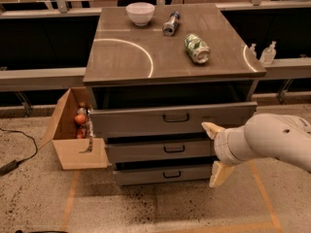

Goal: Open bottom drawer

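The bottom drawer (146, 175) is the lowest and shortest grey front of the cabinet, with a small dark handle (171, 174) at its centre. It looks shut. Above it are the middle drawer (146, 151) and the tall top drawer (136, 122), which stands slightly pulled out. My gripper (215, 152) is open at the right end of the middle and bottom drawers. One cream finger (212, 128) points up-left and the other (218, 174) hangs beside the bottom drawer's right end. It holds nothing and is well to the right of the handle.
An open cardboard box (73, 147) with fruit and packets stands on the floor left of the cabinet. On the cabinet top (126, 57) are a white bowl (140, 13), a dark can (170, 23) and a green can (197, 48). Two small bottles (267, 53) stand on a ledge at right. A cable (19, 154) lies at far left.
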Controlling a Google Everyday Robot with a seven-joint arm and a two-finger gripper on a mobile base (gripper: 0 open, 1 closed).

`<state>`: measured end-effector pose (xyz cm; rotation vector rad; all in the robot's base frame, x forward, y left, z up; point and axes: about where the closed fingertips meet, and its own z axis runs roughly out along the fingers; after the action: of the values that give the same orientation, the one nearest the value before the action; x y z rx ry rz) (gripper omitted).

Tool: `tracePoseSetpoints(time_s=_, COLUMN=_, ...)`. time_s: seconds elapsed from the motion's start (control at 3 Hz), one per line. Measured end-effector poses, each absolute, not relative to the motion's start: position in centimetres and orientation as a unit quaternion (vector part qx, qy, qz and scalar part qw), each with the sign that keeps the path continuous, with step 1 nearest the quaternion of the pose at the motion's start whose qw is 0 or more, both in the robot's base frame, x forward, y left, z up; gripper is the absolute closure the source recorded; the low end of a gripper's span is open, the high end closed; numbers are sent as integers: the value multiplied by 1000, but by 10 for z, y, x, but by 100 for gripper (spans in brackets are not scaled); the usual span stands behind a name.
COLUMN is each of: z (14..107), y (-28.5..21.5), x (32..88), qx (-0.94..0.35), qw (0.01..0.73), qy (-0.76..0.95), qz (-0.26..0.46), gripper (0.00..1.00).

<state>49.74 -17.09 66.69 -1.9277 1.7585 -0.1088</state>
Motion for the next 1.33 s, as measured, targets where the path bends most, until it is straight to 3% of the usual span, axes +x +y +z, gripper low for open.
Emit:
tracePoseSetpoints(time_s=0.33, z=657, y=-171, x=499, qx=-705, qw=262, qy=657, qz=-52, gripper=0)
tracePoseSetpoints(time_s=1.33, z=496, y=-186, x=507, qx=-704, qw=244, qy=663, qz=-66, gripper=0)
